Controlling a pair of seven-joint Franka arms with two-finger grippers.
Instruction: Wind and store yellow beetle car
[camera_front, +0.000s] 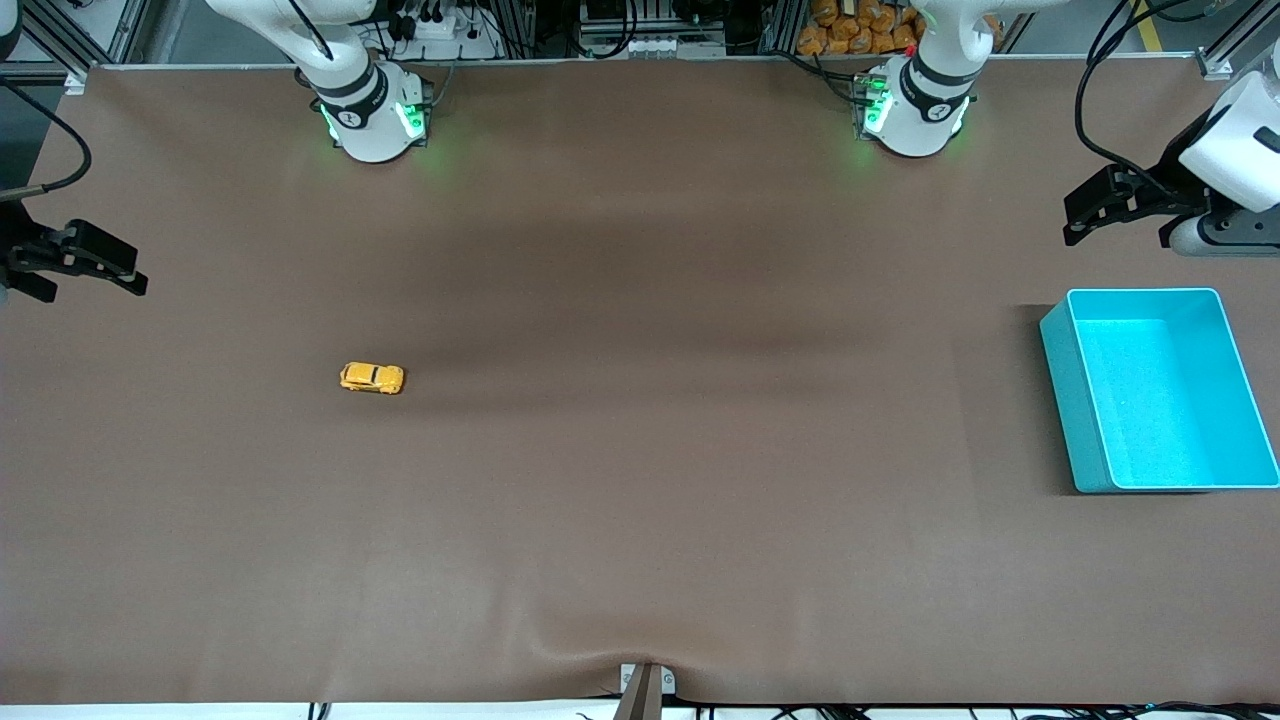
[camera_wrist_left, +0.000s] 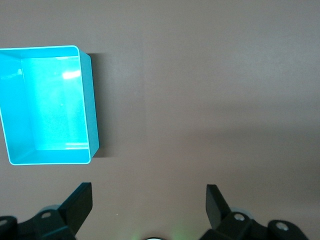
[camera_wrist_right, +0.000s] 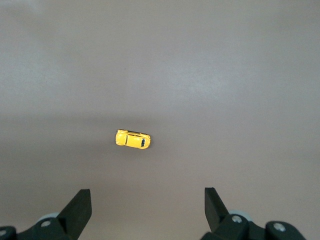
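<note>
Yellow beetle car (camera_front: 372, 378) lay untouched on the table (camera_front: 640, 500) toward the right arm's end, long axis running 9-to-3 in the front view. Right gripper (camera_front: 80, 265), jaws apart, hung nearest; left gripper (camera_front: 1115, 205), jaws apart, waited high near the turquoise bin (camera_front: 1060, 390).

Tiny yellow beetle car (camera_front: 372, 378) with dark windows, upright on its wheels, toward the right arm's end of the table.
</note>
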